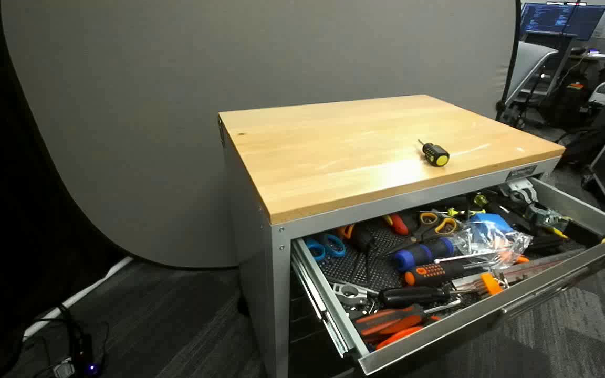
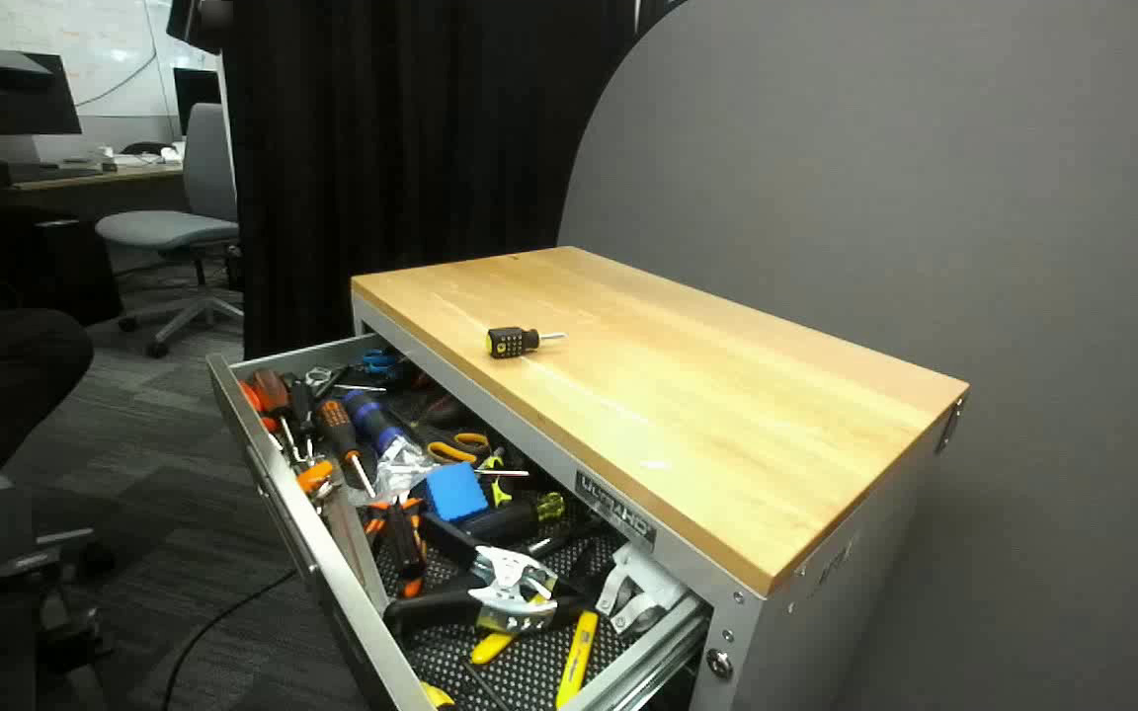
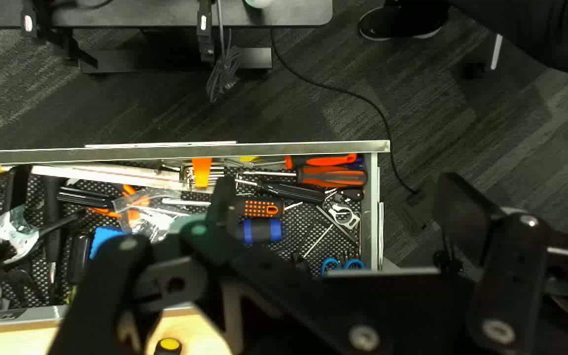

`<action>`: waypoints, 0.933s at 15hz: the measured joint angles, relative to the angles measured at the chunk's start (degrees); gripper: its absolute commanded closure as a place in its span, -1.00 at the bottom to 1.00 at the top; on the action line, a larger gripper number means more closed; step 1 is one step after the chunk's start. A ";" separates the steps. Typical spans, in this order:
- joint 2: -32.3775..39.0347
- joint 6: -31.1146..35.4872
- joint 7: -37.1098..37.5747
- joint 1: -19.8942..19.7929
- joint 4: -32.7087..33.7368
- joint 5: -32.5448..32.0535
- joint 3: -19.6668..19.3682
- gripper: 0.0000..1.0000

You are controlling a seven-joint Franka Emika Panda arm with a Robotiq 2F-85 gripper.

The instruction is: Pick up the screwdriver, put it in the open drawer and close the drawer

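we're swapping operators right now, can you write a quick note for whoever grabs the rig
Gripper: open wide, holding nothing; out of frame in exterior view 1, at the top edge of exterior view 2.
Drawer: pulled out, tools inside.
Screwdriver: lying on the wooden tabletop, near the edge above the drawer.
Done: none of the three steps.
Left: pick up the screwdriver, put it in the drawer, close the drawer.

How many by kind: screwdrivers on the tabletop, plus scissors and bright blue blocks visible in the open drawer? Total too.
Screwdriver on the tabletop: 1
Blue-handled scissors and yellow-handled scissors in the drawer: 2
Bright blue block in the drawer: 1
Total: 4
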 measured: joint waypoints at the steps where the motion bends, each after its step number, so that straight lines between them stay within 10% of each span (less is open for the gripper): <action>1: -0.02 0.05 0.00 0.00 0.16 0.00 0.00 -1.00; 9: 0.00 1.20 1.71 -0.06 -0.16 -0.01 -0.13 -1.00; 14: 8.55 18.85 12.75 -0.38 -1.33 -0.11 -0.27 -1.00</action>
